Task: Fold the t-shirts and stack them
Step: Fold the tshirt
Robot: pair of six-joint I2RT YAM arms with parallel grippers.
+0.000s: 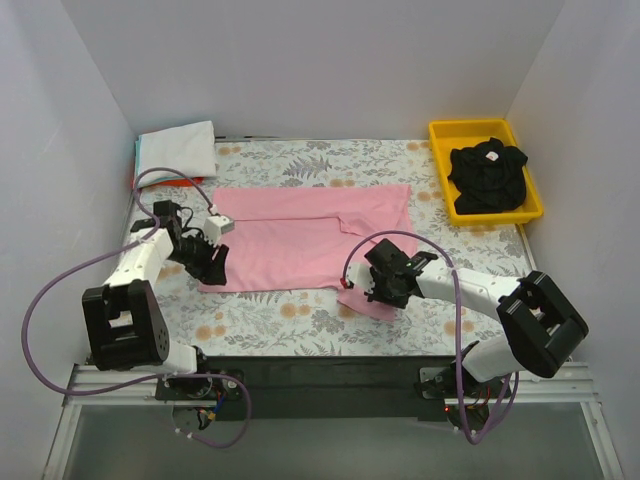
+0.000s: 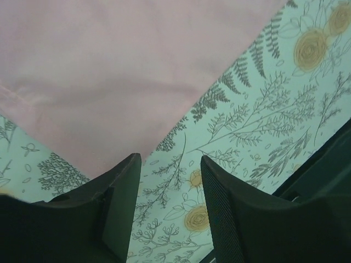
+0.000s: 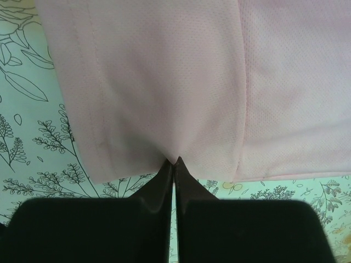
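A light pink t-shirt (image 1: 300, 240) lies spread on the floral cloth, partly folded. My left gripper (image 1: 212, 262) is open and empty just off the shirt's near left corner. In the left wrist view (image 2: 170, 159) the jaws stand apart over bare floral cloth, with the pink shirt (image 2: 109, 71) just ahead. My right gripper (image 1: 372, 288) is shut on the shirt's near right flap. In the right wrist view (image 3: 174, 160) the tips pinch the pink cloth (image 3: 164, 82). A black t-shirt (image 1: 488, 175) lies crumpled in the yellow tray. A folded white t-shirt (image 1: 178, 150) tops a stack at the far left.
The yellow tray (image 1: 440, 132) stands at the far right corner. Pale blue and orange edges (image 1: 150, 182) show under the white shirt. White walls close in the table on three sides. The floral table cloth (image 1: 300, 320) covers the table.
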